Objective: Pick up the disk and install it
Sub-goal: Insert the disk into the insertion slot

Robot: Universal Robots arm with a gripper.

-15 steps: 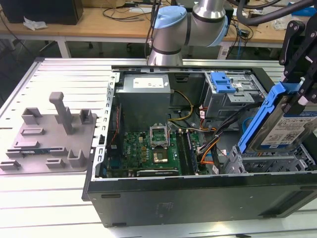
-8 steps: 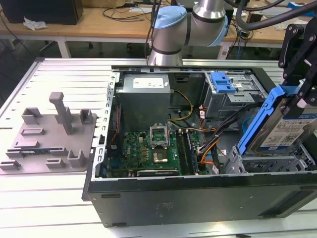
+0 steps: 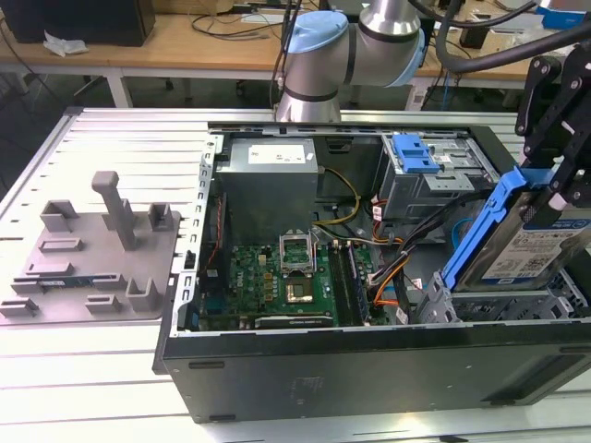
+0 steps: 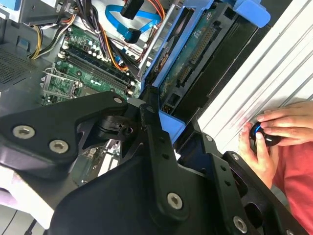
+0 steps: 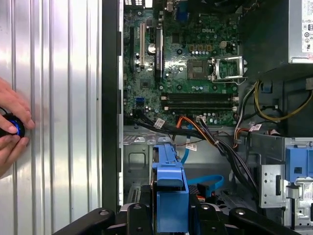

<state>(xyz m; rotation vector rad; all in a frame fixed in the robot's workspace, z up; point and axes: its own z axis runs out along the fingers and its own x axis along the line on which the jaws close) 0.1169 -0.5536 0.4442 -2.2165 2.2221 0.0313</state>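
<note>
I log: tilted disk (image 3: 522, 247) over the corner bay (image 3: 561, 298) of the case (image 3: 369, 369); cables (image 3: 392, 269) crowd alongside; hands (image 4: 276, 125) on table (image 5: 58, 73) beside it; room above motherboard (image 3: 277, 277).

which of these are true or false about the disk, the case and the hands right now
1. The gripper is opening at the disk. True.
2. The disk lies flat on the grey plate beside the case. False: it is tilted, its lower end at the drive bay at the exterior view's right end of the case.
3. The case is open, with the motherboard showing. True.
4. A person's hands rest on the motherboard. False: the hands rest on the ribbed metal table outside the case, around a small black and blue object.
</note>
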